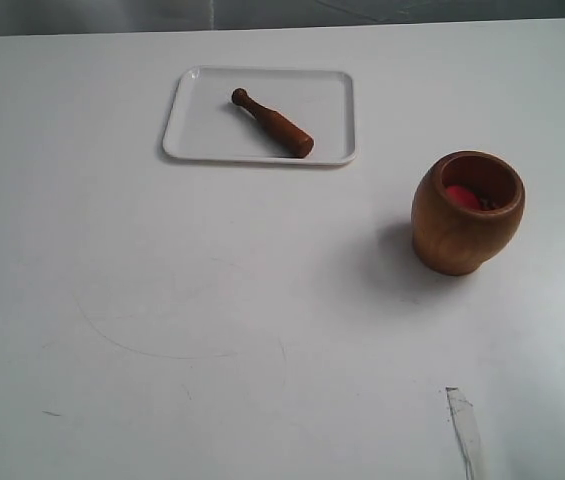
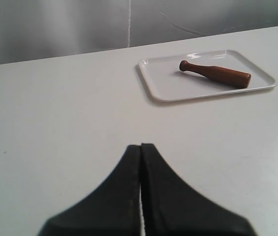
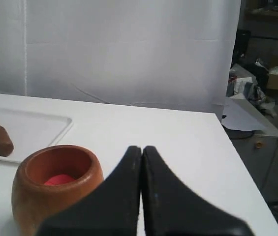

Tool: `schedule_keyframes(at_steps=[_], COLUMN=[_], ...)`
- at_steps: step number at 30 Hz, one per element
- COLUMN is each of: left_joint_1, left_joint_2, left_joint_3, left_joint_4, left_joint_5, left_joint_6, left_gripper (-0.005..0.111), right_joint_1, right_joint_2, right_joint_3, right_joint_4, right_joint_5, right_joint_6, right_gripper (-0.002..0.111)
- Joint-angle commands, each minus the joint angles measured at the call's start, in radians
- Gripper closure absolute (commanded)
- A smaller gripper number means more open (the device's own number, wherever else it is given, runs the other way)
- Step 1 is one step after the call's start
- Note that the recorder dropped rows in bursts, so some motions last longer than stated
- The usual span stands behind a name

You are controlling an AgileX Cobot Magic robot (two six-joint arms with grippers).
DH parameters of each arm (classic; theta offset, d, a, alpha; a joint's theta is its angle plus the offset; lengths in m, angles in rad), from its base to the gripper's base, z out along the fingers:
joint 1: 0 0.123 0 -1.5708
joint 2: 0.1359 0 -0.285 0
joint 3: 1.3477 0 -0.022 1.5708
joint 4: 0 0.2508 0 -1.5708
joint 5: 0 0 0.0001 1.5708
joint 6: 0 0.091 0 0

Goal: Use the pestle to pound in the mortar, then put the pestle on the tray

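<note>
on the white tray, toward the far side of the worktop, the pestle lay on its side at a slant, small knob to the far left and thick end to the near right, close inside the rim. the mortar stood upright on the bare worktop, well apart from the tray on the right, with red bits showing in its mouth.

the left fingers were pressed together and held nothing, with the tray some way ahead of them. the right fingers were likewise pressed together and empty, high above the worktop and short of the mortar.

the pestle looked like hard, stiff wood, probably light, with a smooth finish that could slip or roll under a loose pinch. the best hold seemed to be across the shaft, just above the thick part, leaving the rounded end free to strike. the mortar appeared heavier, but its round belly might rock or slide under blows, so steadying its wall seemed wise. whether pounding was done could not be told.
</note>
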Motion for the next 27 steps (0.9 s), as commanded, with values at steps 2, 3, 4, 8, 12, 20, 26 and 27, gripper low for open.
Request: schedule_keyframes(at_steps=[2, 3, 4, 8, 12, 20, 26, 27], left_joint_1=[-0.008, -0.008, -0.008, -0.008, -0.008, -0.008, -0.008, -0.008], left_joint_2=[-0.001, -0.001, -0.001, -0.001, -0.001, -0.001, -0.001, -0.001], left_joint_3=[0.001, 0.001, 0.001, 0.001, 0.001, 0.001, 0.001, 0.001], left_joint_4=[-0.007, -0.007, -0.007, -0.007, -0.007, -0.007, -0.007, -0.007], left_joint_5=[-0.003, -0.003, -0.003, -0.003, -0.003, -0.003, -0.003, -0.003], left_joint_6=[-0.008, -0.008, -0.008, -0.008, -0.008, -0.008, -0.008, -0.008], left_gripper=[0.107, 0.107, 0.107, 0.107, 0.107, 0.107, 0.107, 0.107], right_joint_1=[-0.042, -0.039, -0.04, -0.04, -0.04, -0.04, -0.04, -0.04], right_joint_2=[-0.006, -0.006, -0.006, -0.006, -0.006, -0.006, -0.006, -0.006], right_joint_3=[0.002, 0.002, 0.002, 0.002, 0.002, 0.002, 0.002, 0.002], right_joint_4=[0.018, 0.018, 0.031, 0.047, 0.047, 0.047, 0.047, 0.047], right_joint_5=[-0.01, -0.01, -0.01, -0.01, -0.01, -0.01, -0.01, -0.01], right_joint_6=[0.028, 0.037, 0.042, 0.042, 0.042, 0.042, 0.042, 0.042], right_gripper=[0.108, 0.108, 0.108, 0.108, 0.108, 0.108, 0.108, 0.108])
